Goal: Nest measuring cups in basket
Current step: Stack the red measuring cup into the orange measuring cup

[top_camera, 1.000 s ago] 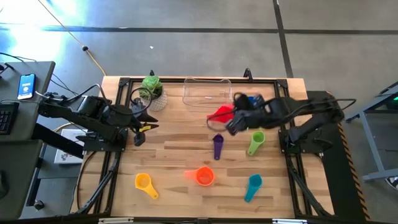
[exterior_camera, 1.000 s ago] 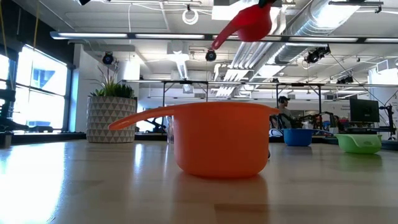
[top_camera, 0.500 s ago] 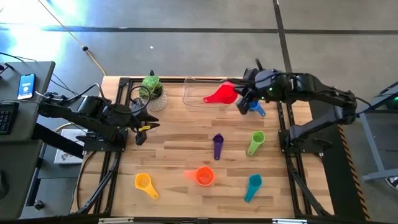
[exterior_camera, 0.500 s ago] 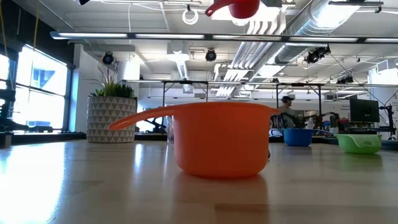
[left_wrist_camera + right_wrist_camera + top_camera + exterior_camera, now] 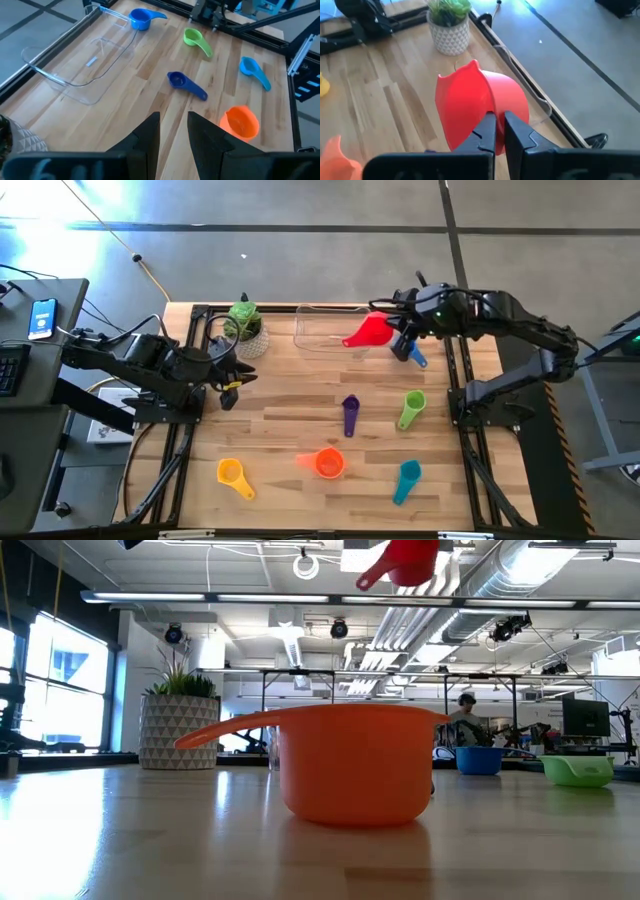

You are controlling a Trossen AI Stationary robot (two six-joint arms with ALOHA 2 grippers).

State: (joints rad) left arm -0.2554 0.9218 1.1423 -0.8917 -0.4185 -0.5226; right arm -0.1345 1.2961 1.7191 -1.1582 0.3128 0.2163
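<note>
Right gripper (image 5: pixel 496 131) hangs in the air with its 2 fingers pinched tight on the wall of the red cup (image 5: pixel 368 332), gripping it by the rim. Directly beneath the gripper and the lifted cup sits the clear basket (image 5: pixel 322 340), its right end under the cup; it is the biggest item on the table. Beyond the basket from the gripper stands the potted plant (image 5: pixel 243 326). Just beside the gripper, outside the basket's right end, lies the blue cup (image 5: pixel 413 355). Nearer the table's front from the gripper lie the orange cup (image 5: pixel 329 463), the green cup (image 5: pixel 411 408), the teal cup (image 5: pixel 406 479), the yellow cup (image 5: pixel 234 475) and the purple cup (image 5: pixel 350 415). Left gripper (image 5: pixel 174 131) waits far across the table with its fingers slightly apart, holding nothing.
</note>
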